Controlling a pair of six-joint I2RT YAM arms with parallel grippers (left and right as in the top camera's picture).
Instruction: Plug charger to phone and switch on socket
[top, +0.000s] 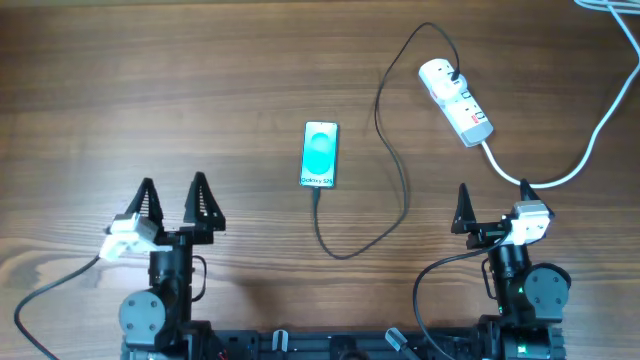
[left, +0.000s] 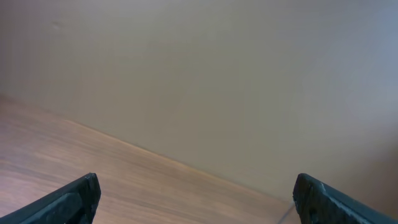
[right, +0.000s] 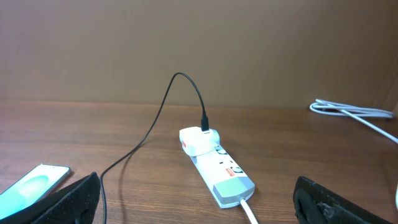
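2 grippers are sitting low in the overhead frame, both with jaws spread wide and gripping nothing: the left gripper at lower left, the right gripper at lower right. In each wrist view the dark fingers are showing only at the bottom corners, far apart.

Beyond them, near the centre of the overhead frame, the phone is lying flat on the wooden table, screen up, its white strip pointing toward the arms. The charger is meeting the phone's lower edge, looping toward the bottom of the frame, then climbing through the upper middle and dropping into the socket at upper right. Whether its tip is seated in the phone I cannot tell.

The socket is lying at a slant, well apart from the phone, its thick white cord running past the right gripper's tip and off the right edge.
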